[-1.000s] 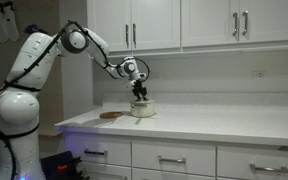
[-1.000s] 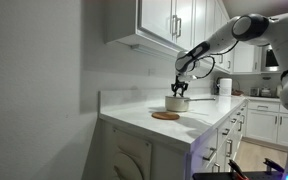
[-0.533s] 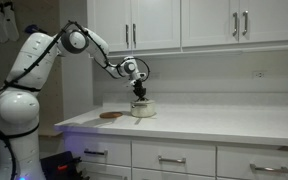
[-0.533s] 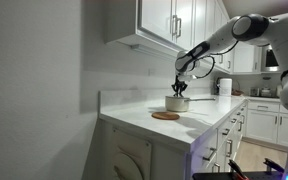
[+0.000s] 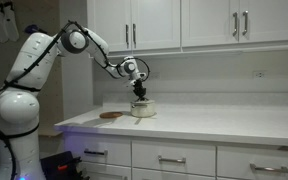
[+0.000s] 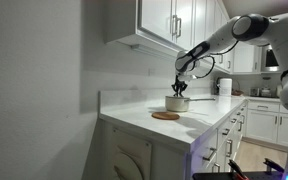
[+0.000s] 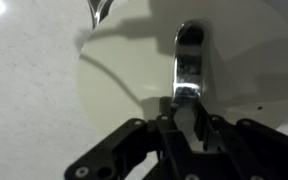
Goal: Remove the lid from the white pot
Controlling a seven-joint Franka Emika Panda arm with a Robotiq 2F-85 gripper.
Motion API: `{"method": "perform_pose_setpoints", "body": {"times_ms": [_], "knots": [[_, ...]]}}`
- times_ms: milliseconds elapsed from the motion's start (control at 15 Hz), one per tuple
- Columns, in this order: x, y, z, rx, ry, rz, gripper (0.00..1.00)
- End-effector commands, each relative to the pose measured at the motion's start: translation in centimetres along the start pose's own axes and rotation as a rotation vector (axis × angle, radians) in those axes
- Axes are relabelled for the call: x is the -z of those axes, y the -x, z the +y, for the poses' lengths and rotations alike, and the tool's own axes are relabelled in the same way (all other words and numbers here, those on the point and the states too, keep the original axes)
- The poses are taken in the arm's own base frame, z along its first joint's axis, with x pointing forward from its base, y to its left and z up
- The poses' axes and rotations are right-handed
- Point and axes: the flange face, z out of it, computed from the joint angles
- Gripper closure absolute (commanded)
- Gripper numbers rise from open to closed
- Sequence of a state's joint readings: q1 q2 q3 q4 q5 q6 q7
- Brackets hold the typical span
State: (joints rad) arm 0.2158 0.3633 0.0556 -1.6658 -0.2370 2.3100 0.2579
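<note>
As far as counts go: one white pot (image 5: pixel 143 110), one lid (image 7: pixel 124 60), one brown disc (image 5: pixel 110 115), one gripper (image 7: pixel 187 115) with two fingers (image 7: pixel 170 128).
Where the pot is: on the white countertop (image 5: pixel 214 122), just left of centre in an exterior view, right of centre in an exterior view (image 6: pixel 177 103).
Where the lid is: sitting on top of the pot and covering it, right under the gripper (from the outside cameras it's too small to pick out properly).
Lid orientation: lying flat, handle (image 7: pixel 188 55) side up; the handle's long axis runs top to bottom in the wrist frame.
Pot orientation: upright.
Gripper: pointing straight down over the pot in both exterior views, fingers drawn in tight on either side of the handle's lower end, so it looks clamped on the lid.
Disc: flat on the counter, just beside the pot, at its left in an exterior view.
Materials and shapes: lid is pale, smooth and round; handle is shiny metal, a narrow strip; countertop is lightly speckled; fingers are dark.
</note>
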Motion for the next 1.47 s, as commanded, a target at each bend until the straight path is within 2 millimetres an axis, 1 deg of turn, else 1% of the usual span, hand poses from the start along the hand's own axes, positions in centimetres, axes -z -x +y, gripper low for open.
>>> {"method": "perform_pose_setpoints", "body": {"times_ms": [0, 333, 533, 733, 1000, 1267, 1400], "knots": [[3.3, -0.1, 0.8, -0.008, -0.004, 0.020, 0.94], [6.1, 0.4, 1.7, -0.013, -0.004, 0.040, 0.94], [8.0, 1.3, 2.2, -0.008, 0.004, 0.035, 0.94], [9.8, 2.6, 2.1, 0.026, 0.004, 0.018, 0.94], [11.7, 4.7, 1.6, 0.105, -0.007, -0.005, 0.94], [13.0, 7.0, 0.8, 0.214, -0.051, -0.024, 0.94], [13.2, 7.9, 0.4, 0.263, -0.085, -0.020, 0.94]]}}
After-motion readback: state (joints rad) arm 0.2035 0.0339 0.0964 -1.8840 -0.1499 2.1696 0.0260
